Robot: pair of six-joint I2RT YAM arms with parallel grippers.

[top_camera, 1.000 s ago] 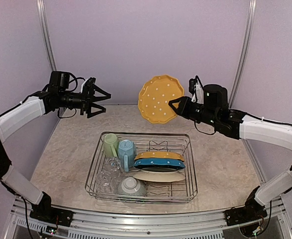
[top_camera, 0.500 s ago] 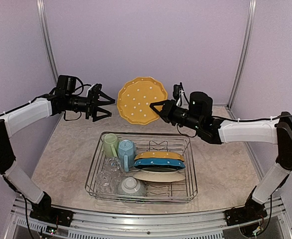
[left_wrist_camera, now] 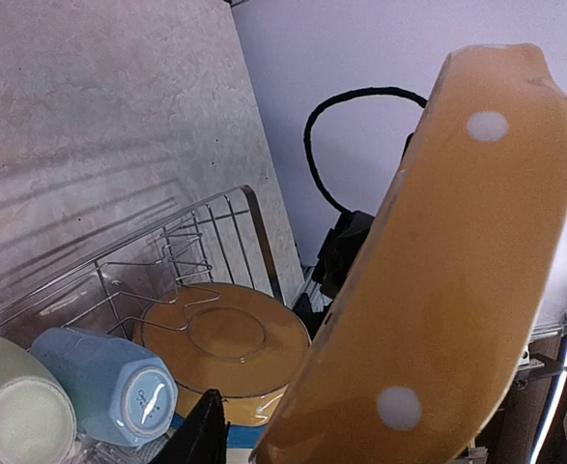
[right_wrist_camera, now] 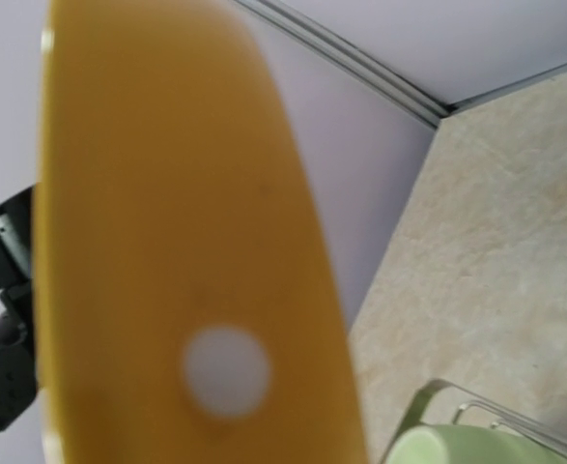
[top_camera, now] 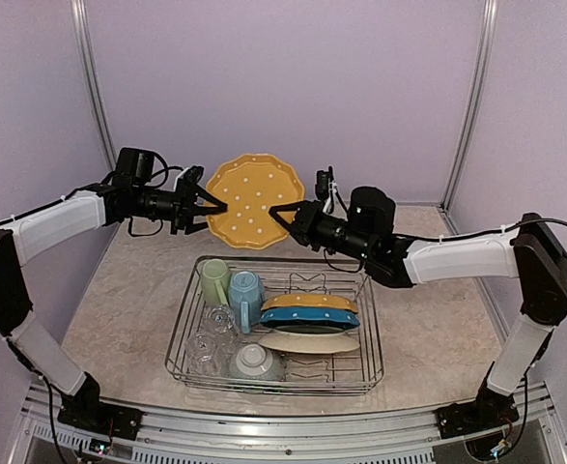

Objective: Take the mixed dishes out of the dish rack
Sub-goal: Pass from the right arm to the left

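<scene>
No legible text; stamp [left_wrist_camera: 148, 404] under light blue mug [left_wrist_camera: 95, 372] too blurred.

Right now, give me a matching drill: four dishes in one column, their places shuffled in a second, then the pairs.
Things
1. yellow dotted scalloped plate seen face-on
2. pale green ceramic mug
3. pale grey-green ceramic bowl
4. blue dotted ceramic plate

Places
A. near edge of the silver wire dish rack
B. far left corner of the rack
C. in the rack, just behind the cream plate
D. in the air, gripped by the right gripper

Pairs: 1-D, 2-B, 3-A, 4-C
</scene>
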